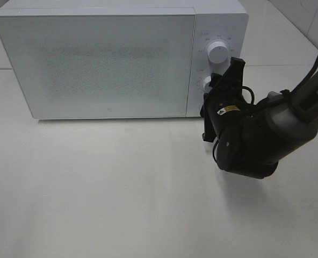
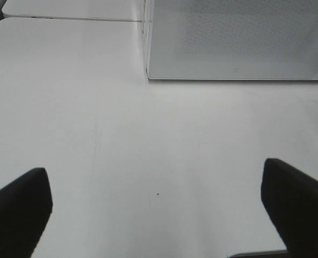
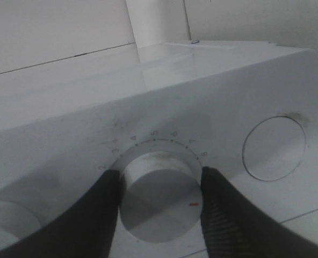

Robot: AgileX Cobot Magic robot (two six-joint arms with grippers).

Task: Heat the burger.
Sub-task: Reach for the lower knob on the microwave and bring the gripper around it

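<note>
right gripper (image 3: pixel 160 185) half-closed on the rim of the smooth, stiff lower dial (image 3: pixel 158 209) of the microwave (image 1: pixel 223 19) at the far edge of the table (image 1: pixel 121 188); left gripper (image 2: pixel 154 183) wide open, empty; the burger, unseen, we judge behind the shut door (image 1: pixel 94 59).

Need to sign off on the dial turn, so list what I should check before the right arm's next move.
1. Microwave door closed: ok.
2. Right gripper on the lower knob, one finger against each side: ok.
3. Burger inside the microwave: cannot tell; the door hides the inside and no burger is in view.
4. Left gripper open, above the bare table, apart from the microwave: ok.
5. Red mark on the knob in view for tracking the turn: ok.
6. Time already set on the dial: cannot tell.
</note>
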